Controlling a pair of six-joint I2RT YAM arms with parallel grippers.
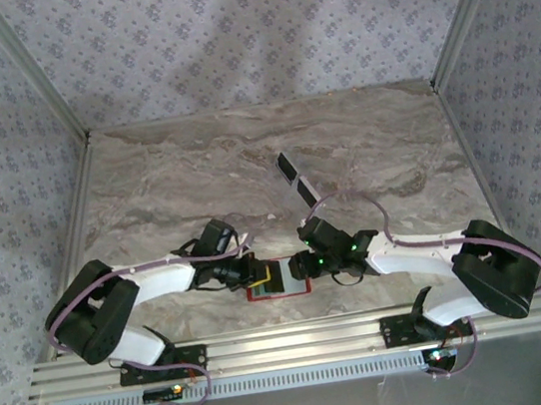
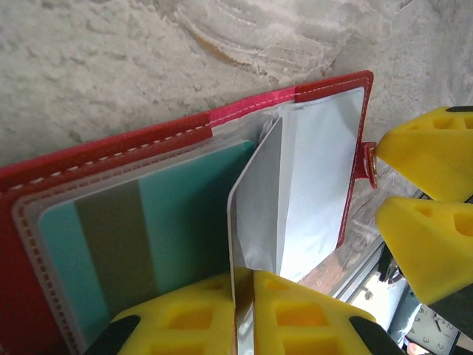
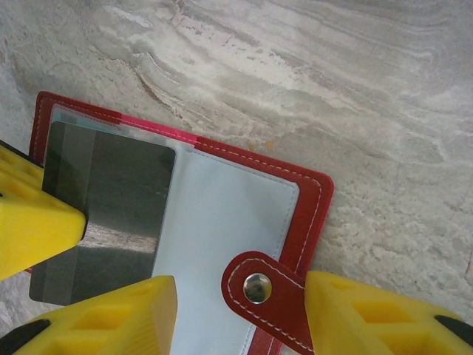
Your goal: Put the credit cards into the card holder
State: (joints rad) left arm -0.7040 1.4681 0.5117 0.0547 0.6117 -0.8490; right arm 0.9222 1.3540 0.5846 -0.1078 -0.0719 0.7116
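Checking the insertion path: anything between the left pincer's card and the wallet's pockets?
Nothing visible does. The grey card in the left pincer reaches the fold of the card holder; the right pincer straddles its snap tab.

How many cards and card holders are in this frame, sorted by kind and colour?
Red card holder: 1
Teal card in its pocket: 1
Grey card in the left jaws: 1
Loose cards on the table: 2
Total: 5
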